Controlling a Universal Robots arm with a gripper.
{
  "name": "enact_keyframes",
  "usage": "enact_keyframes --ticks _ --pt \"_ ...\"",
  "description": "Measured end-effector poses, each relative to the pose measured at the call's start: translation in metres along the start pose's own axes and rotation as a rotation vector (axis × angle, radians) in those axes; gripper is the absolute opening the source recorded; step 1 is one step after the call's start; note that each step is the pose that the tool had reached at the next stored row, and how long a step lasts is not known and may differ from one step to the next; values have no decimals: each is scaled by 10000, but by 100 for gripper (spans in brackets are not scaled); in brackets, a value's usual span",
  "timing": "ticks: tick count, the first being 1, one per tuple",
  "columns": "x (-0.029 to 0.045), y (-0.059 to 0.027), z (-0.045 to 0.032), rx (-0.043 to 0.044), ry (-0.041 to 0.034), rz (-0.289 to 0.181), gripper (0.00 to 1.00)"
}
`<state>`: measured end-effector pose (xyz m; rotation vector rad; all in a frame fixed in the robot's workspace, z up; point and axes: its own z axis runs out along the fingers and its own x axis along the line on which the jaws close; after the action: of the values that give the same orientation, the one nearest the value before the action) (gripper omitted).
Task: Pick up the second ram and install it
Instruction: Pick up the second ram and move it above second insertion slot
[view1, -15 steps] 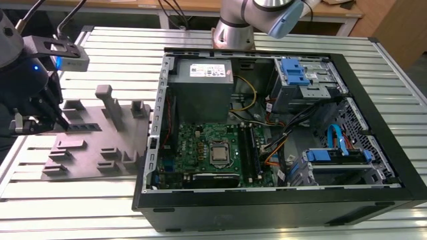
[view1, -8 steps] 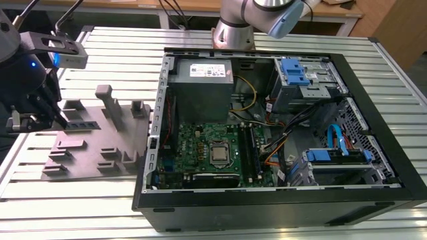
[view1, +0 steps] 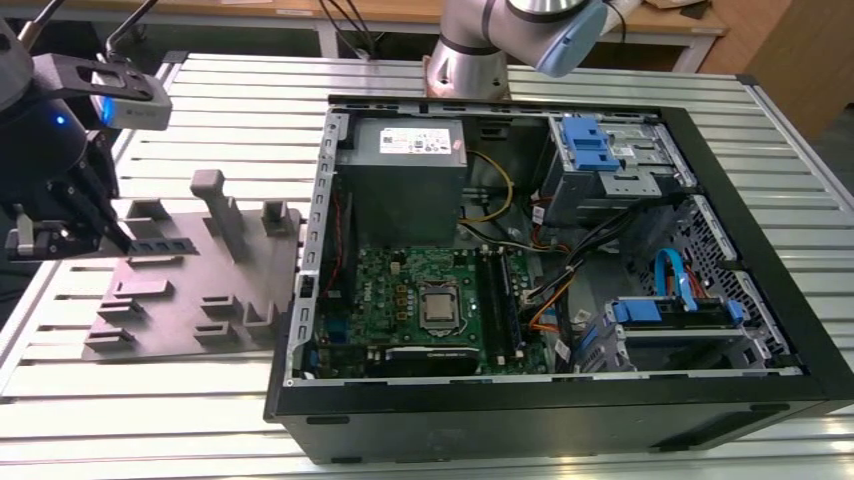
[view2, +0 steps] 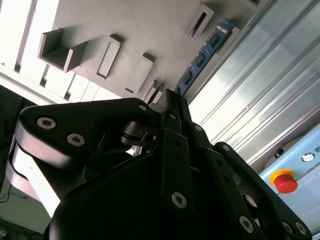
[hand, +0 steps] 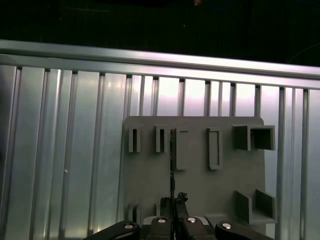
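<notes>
One memory stick (view2: 205, 50), a thin blue-green board with a row of black chips, reaches straight out past the tips of your fingers (view2: 173, 112) in the second wrist view. In the first wrist view it appears edge-on, as a dark line running ahead from between the fingertips (hand: 181, 199).

The fingers are drawn almost together with only the stick's thin edge between them. Read this as a pinch on its near end, though the contact itself is hidden behind the finger bodies.

Below and ahead of the fingers lies the grey holder block (hand: 200, 185) with its pockets and posts, resting on the ribbed metal counter (hand: 60, 150). The stick is clear of its pocket.

Step in hand, as judged: the pick-up, with the grasp made and the install not yet begun.

In the exterior view the open computer case (view1: 747, 405), its green board (view1: 387, 285) and its long black slots (view1: 505, 300) sit well apart from the fingers, towards the exterior view's right.

The next move calls for a steady carry to the computer's memory slot, without twist. The stick is thin, is held by one end, and could lever or slip.
</notes>
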<state>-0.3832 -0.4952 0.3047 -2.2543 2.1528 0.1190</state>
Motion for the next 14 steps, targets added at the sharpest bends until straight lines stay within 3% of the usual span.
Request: enact_keyframes --ticks 14 --pt "-11 6 -162 0 -1 0 14"
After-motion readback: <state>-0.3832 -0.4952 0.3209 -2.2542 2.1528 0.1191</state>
